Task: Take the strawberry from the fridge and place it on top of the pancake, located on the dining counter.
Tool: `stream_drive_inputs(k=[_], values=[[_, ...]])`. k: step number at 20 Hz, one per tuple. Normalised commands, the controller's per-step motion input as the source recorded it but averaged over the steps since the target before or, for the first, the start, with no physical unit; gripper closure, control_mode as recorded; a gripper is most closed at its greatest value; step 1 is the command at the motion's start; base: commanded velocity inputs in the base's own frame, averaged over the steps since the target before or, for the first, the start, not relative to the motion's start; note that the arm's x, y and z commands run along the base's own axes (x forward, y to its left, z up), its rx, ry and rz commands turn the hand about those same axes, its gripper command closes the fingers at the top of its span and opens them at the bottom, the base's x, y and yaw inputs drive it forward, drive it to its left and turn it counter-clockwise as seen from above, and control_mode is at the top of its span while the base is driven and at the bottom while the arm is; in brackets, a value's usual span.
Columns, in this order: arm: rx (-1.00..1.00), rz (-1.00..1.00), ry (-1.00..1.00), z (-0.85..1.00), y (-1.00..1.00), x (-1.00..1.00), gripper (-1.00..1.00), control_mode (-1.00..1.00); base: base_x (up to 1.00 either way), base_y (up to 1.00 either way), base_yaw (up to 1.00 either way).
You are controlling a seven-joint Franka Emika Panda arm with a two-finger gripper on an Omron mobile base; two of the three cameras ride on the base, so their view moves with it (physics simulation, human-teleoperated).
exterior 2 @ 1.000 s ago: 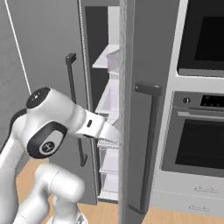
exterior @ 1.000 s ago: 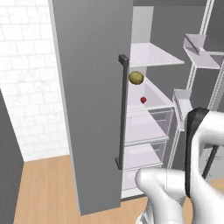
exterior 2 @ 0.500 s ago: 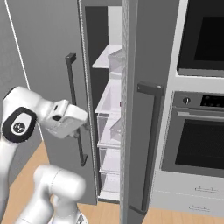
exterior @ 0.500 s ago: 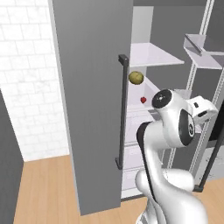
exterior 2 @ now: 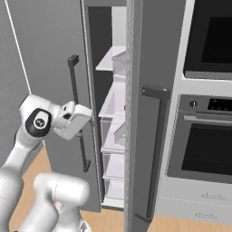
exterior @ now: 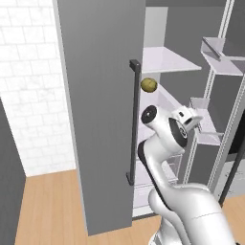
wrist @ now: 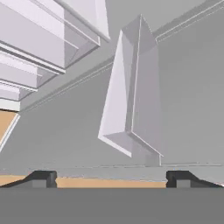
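The fridge (exterior: 100,95) stands with its right door swung wide and its white shelves showing (exterior 2: 115,97). A round yellow-green fruit (exterior: 149,85) lies on a shelf. The strawberry is hidden behind my arm's joint in the left base view. My hand (exterior: 187,117) hovers in front of the open compartment at mid-shelf height, just outside the opening (exterior 2: 74,121). The gripper (wrist: 112,179) is open, its fingertips (wrist: 43,178) far apart with nothing between them, facing a clear door bin (wrist: 131,96). The pancake and the dining counter are out of view.
The fridge's left door (exterior 2: 149,136) is shut, with a long dark handle (exterior 2: 156,149). A black-windowed wall oven (exterior 2: 208,136) stands to its right. Door bins (exterior: 220,52) line the open door side. A white brick wall (exterior: 28,95) and wood floor (exterior: 48,206) lie to the left.
The arm has risen and folded back in front of the shelves, now covering the strawberry in the left base view. The hand has drawn out of the fridge opening. The jaws stay wide.
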Motion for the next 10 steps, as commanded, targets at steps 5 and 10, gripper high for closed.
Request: stream_drive_inputs(k=[5, 10], values=[[0.0, 0.02, 0.16, -0.58, -0.23, 0.68, -1.0, -1.0, 0.0, 0.0, 0.0], [-0.02, -0.03, 0.05, -0.32, -0.31, 0.08, -1.0, -1.0, 0.0, 0.0, 0.0]])
